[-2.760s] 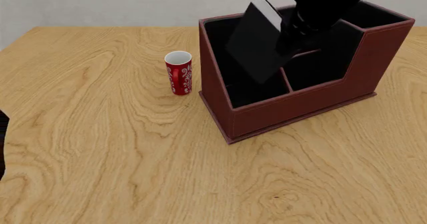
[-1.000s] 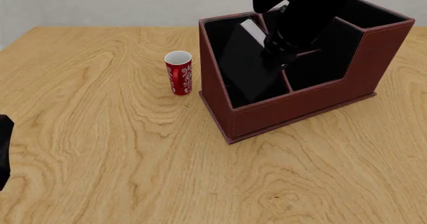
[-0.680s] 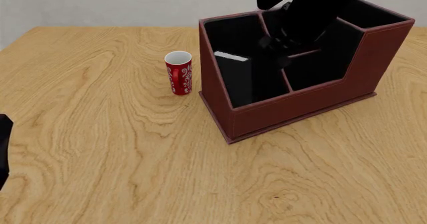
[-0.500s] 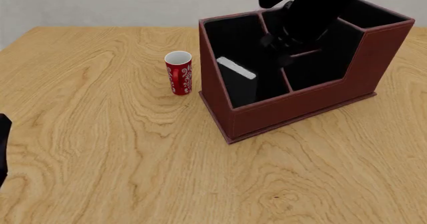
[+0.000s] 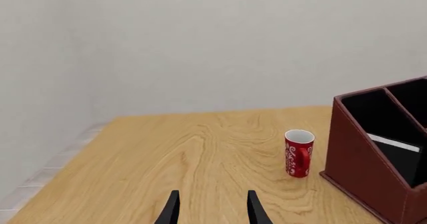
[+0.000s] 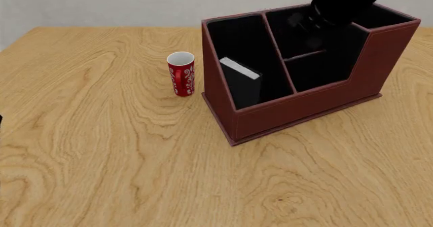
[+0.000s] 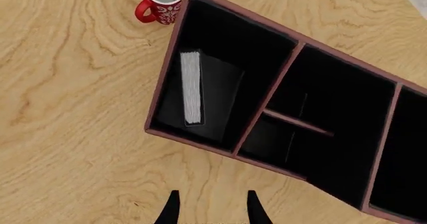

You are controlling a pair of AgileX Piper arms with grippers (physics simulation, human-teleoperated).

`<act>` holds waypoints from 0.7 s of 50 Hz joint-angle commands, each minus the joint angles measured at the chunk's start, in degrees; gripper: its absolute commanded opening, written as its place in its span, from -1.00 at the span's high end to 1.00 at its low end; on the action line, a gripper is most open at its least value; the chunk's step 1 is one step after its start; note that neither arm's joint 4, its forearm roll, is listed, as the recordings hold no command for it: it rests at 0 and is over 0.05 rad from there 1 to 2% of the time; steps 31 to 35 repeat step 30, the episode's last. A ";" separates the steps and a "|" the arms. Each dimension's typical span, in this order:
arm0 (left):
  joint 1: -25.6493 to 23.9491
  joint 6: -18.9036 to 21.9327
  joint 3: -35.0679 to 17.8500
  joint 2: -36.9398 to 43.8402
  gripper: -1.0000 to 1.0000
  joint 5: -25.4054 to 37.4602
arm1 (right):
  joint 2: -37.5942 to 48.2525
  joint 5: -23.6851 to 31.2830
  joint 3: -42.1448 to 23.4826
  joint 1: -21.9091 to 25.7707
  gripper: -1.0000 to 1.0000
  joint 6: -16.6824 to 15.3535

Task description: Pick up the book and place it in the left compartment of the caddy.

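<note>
Book [image 6: 242, 81] stands on edge in the left compartment [image 7: 220, 49] of the caddy [image 6: 308, 108], apparently leaning on its end wall, so the task looks done. Right hand [image 7: 210, 211] hangs above, spread and empty; left hand [image 5: 210, 211] likewise spread, near the bench's [image 6: 101, 151] left edge.

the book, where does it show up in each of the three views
Front view: the book stands in the left compartment of the caddy, near its low front wall.
Left wrist view: only a white strip of the book shows inside the caddy.
Right wrist view: seen from above, white page edges showing.
Shared landmark: the red cup, just outside that compartment.
</note>
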 commanded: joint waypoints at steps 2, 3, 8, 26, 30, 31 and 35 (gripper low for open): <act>-2.51 -0.24 -2.01 -0.19 -1.00 2.09 | -7.15 0.37 1.21 -1.93 -1.00 -1.03; -2.59 -0.23 -2.09 -0.19 -1.00 2.18 | -7.39 0.37 1.33 -1.94 -1.00 -1.02; -3.88 0.22 -3.29 -0.19 -1.00 2.94 | -10.45 0.37 1.96 -0.87 -1.00 0.91; -6.23 1.19 -6.32 -0.19 -1.00 5.61 | -18.77 0.37 0.44 -1.87 -1.00 4.30; -6.38 1.52 -6.51 -0.19 -1.00 5.94 | -20.41 0.37 -0.28 -2.55 -1.00 4.96; -6.38 1.52 -6.51 -0.19 -1.00 5.94 | -20.41 0.37 -0.28 -2.55 -1.00 4.96; -6.38 1.52 -6.51 -0.19 -1.00 5.94 | -20.41 0.37 -0.28 -2.55 -1.00 4.96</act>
